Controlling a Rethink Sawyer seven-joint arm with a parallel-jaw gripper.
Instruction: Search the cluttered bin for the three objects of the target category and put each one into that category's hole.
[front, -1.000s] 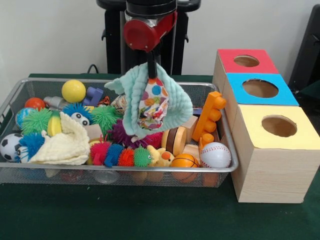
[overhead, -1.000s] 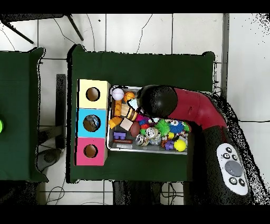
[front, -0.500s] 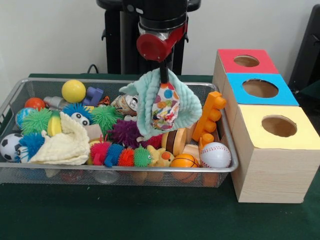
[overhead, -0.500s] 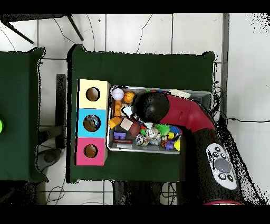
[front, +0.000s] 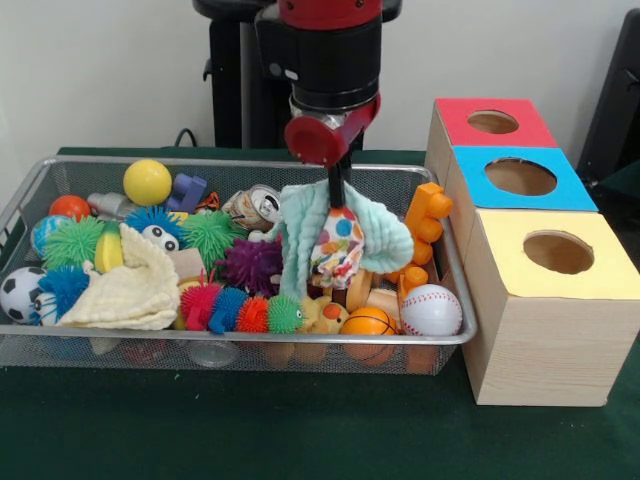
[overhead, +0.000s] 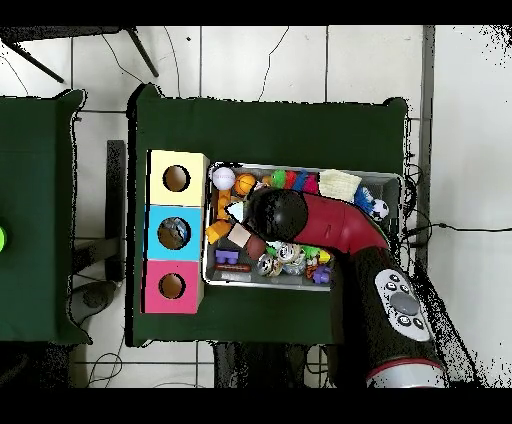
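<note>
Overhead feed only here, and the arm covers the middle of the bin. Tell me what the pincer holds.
Observer: The pincer is shut on a mint-green cloth with a polka-dot lining, which hangs below it.
Operator: Give me where it hangs.
Observer: Inside the wire bin, towards the boxes. Its lower edge is down among the toys; I cannot tell if it touches them.
Operator: Report on the blue box.
Observer: The cloth is not over the blue box's hole; an orange block stands between them.
</note>
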